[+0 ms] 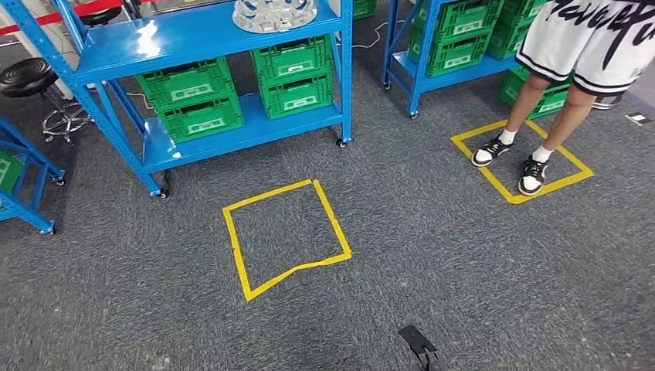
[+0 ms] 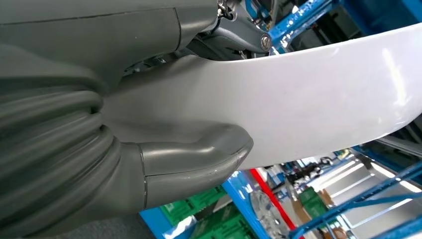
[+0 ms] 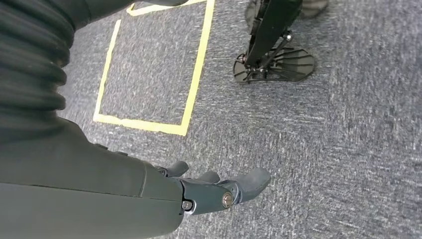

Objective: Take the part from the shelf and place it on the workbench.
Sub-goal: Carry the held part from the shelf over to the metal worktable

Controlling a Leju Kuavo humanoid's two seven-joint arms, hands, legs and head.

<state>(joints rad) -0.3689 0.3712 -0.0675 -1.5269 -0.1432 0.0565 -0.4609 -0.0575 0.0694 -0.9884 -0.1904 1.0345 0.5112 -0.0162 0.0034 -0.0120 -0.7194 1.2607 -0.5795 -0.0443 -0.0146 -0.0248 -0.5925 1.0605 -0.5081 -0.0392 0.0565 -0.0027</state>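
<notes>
A shiny silver disc-like casting lies on the upper board of the blue shelf at the far side of the floor. My right hand hangs low over the grey carpet with its fingers stretched out and nothing in them. My left hand holds the part, a white curved shell, between its thumb and its dark fingers. Both hands are far from the shelf.
Green crates fill the shelf's lower boards. A yellow tape square marks the carpet before the shelf. A person stands in a second tape square at the right, by another blue rack. A black stool stands far left.
</notes>
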